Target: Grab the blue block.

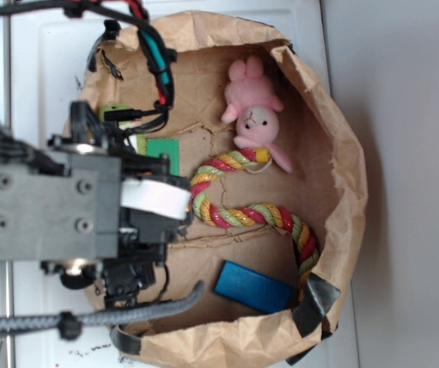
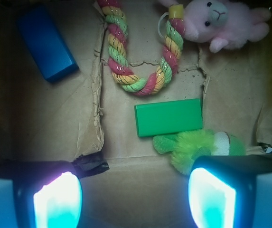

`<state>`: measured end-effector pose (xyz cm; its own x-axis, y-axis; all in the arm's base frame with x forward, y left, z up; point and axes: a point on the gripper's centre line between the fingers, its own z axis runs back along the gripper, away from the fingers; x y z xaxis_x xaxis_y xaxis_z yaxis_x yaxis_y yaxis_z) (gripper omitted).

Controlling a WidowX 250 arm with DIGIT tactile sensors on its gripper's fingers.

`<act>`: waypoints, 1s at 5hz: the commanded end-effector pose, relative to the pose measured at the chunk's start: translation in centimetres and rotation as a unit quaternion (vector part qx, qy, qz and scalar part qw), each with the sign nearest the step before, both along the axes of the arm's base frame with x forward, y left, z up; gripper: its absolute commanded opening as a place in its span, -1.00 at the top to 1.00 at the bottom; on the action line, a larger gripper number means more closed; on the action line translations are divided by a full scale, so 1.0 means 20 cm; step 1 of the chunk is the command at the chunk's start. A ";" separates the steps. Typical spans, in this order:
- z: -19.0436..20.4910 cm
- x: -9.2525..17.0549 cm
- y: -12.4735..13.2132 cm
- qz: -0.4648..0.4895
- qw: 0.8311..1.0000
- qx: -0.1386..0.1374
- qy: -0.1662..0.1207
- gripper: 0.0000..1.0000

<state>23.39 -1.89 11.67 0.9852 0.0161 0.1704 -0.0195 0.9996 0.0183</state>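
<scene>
Two lit fingertips (image 2: 57, 202) fill the bottom of the wrist view, the jaws spread wide with nothing between them — the gripper (image 2: 133, 199) hangs empty above the floor of a paper bag (image 1: 342, 153). Just beyond the fingertips lies a fuzzy green toy (image 2: 197, 147), touching the near edge of the green block (image 2: 169, 117). Farther on curls a striped rope (image 2: 136, 57), one end touching a pink plush animal (image 2: 221, 23). The blue block (image 2: 45, 42) lies flat at the far left corner of the wrist view, well apart from the green one and close to the bag's wall.

The risk, as I judge it: the jaws sit nearest the green block, so a straight descent would take the wrong thing. Reaching the blue one, a fingertip could snag the crumpled wall or torn paper.
</scene>
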 end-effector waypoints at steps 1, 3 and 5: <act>0.05 0.04 -0.01 0.001 1.000 -0.002 -0.018 -1.00; 0.05 0.04 -0.01 0.001 1.000 -0.002 -0.018 -1.00; 0.05 0.22 0.01 0.031 0.999 -0.014 -0.022 -1.00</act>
